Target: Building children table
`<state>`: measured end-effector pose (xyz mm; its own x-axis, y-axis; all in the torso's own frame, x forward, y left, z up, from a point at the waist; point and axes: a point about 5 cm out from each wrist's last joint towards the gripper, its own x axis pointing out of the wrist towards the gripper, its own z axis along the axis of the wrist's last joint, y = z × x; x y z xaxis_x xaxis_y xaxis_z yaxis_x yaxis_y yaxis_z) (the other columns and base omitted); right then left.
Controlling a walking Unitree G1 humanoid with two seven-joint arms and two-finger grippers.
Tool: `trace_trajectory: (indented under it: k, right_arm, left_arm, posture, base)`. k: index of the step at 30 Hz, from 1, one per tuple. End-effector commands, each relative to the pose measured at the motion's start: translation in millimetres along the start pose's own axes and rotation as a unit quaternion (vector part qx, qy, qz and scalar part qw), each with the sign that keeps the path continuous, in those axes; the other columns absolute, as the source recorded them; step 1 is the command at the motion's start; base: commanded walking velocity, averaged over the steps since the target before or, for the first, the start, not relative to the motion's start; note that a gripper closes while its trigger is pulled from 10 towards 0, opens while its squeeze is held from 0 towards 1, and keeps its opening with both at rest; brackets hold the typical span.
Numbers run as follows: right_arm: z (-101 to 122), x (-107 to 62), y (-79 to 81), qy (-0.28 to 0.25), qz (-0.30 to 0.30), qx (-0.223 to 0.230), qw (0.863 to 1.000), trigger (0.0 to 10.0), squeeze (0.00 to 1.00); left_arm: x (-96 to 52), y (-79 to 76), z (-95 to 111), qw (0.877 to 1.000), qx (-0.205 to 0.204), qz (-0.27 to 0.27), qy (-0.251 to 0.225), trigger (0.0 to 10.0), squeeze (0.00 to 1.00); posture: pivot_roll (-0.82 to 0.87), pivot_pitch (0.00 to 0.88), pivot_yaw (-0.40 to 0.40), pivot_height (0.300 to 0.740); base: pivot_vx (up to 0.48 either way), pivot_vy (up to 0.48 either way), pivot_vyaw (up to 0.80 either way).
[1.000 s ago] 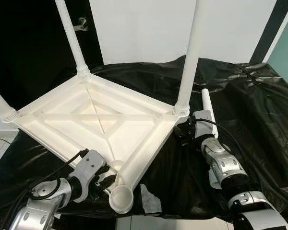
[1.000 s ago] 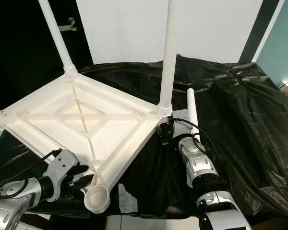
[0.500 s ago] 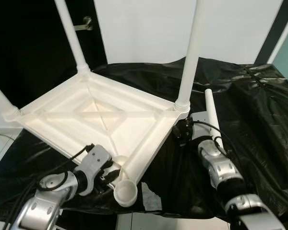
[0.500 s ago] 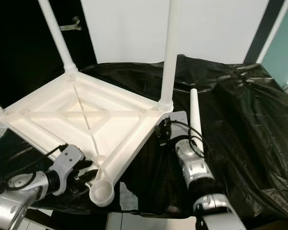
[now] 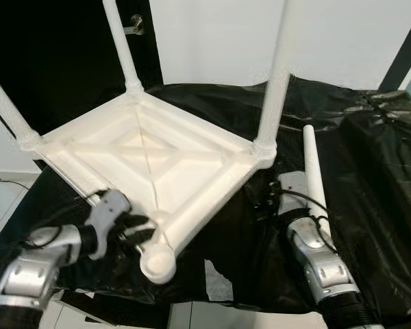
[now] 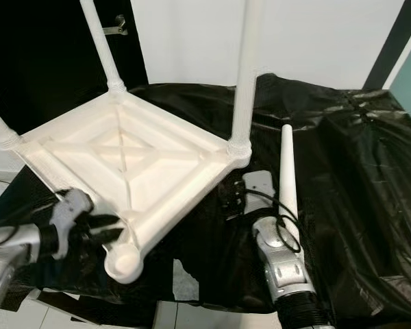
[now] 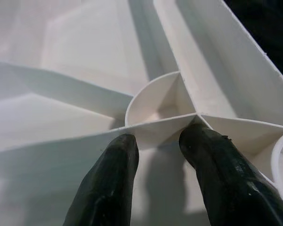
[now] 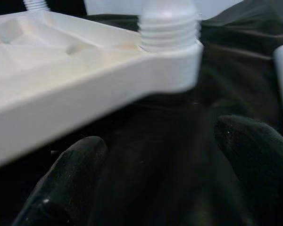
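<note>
An upturned white table top (image 5: 151, 161) rests on a surface draped in black plastic sheet (image 5: 370, 157), its ribbed underside facing up. Three white legs (image 5: 277, 75) stand screwed into three of its corners and rise out of frame. The fourth corner, nearest the robot at the sheet's near edge, carries an empty round socket (image 5: 157, 264).

The left gripper (image 7: 158, 157) is at that near corner, just beside the empty socket. In the left wrist view its two black fingers (image 7: 111, 183) lie side by side with a narrow gap, their tips touching a thin upright rib of the table top where several ribs meet at a small half-round pocket. They are not clamped on the rib; whether they pinch anything cannot be told.

The right gripper (image 8: 155, 174) sits low on the sheet, just below the table top's right corner where one leg is screwed in. Its fingers are spread wide with only black sheet between them, grasping nothing.

A loose fourth leg (image 5: 315, 175) lies flat on the sheet just beside the right arm (image 5: 318, 257), pointing away from the robot.
</note>
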<state>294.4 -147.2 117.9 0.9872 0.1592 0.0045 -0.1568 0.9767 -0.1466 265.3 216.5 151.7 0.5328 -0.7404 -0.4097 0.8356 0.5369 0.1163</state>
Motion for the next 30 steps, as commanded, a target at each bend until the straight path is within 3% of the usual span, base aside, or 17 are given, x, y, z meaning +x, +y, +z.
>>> trace_trajectory:
  k: [1, 3, 8, 21, 27, 30]
  right_arm:
    - [-1, -6.9, -4.4, 0.003, -0.006, 0.001, 1.0, 10.0, 0.0]
    - [0, -10.3, -7.6, -0.001, -0.009, -0.001, 1.0, 10.0, 0.0]
    - [-5, -13.5, -10.3, 0.017, -0.011, -0.012, 1.0, 10.0, 0.0]
    - [2, -9.1, 0.5, 0.012, -0.002, -0.011, 1.0, 10.0, 0.0]
    - [4, -7.8, -1.0, 0.009, -0.002, -0.012, 1.0, 10.0, 0.0]
    - [6, -10.8, -1.0, -0.001, 0.013, -0.014, 1.0, 10.0, 0.0]
  left_arm:
    - [-10.0, 12.7, 23, 0.998, 0.034, 0.017, -0.059, 10.0, 0.0]
    - [-11.7, 15.9, 24, 0.997, 0.036, 0.018, -0.063, 10.0, 0.0]
    - [-5.3, 3.3, 20, 0.997, 0.074, -0.026, -0.018, 10.0, 0.0]
    - [16.2, -22.8, -12, 0.985, 0.131, -0.072, 0.087, 10.0, 0.0]
    - [12.8, -16.2, -7, 0.985, 0.14, -0.059, 0.076, 10.0, 0.0]
    - [-0.2, -2.1, 7, 0.986, 0.151, -0.054, 0.042, 10.0, 0.0]
  posture:
    - [0.0, 0.0, 0.033, 0.74]
    - [0.0, 0.0, 0.033, 0.74]
    - [0.0, 0.0, 0.039, 0.74]
    - [0.01, 0.0, 0.046, 0.74]
    - [0.02, 0.0, 0.045, 0.74]
    - [0.02, 0.0, 0.05, 0.74]
  base:
    - [0.0, 0.0, 0.0]
    - [0.0, 0.0, 0.0]
    - [0.0, 0.0, 0.0]
    - [0.0, 0.0, 0.0]
    - [0.0, 0.0, 0.0]
    - [0.0, 0.0, 0.0]
